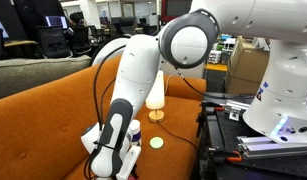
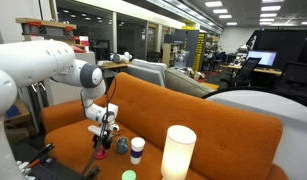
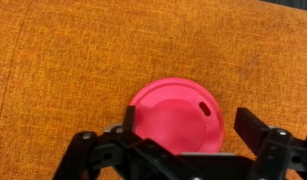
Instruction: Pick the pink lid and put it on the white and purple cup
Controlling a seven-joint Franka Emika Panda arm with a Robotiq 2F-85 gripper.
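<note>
**Pincer spread around the pink lid on the sofa seat**

In the wrist view the gripper [image 3: 185,121] has its fingers [image 3: 245,124] apart, one on either side of the pink lid [image 3: 174,114]. A narrow strip of orange fabric shows between the lid's edge and one finger. The lid sits against the orange sofa seat [image 3: 63,60], its small slot facing up. In an exterior view the white and purple cup [image 2: 137,150] stands upright near the gripper [image 2: 101,142], past a squat grey-teal cup [image 2: 121,146]. A white lamp [image 2: 178,152] stands further along, near the sofa's backrest.
</note>
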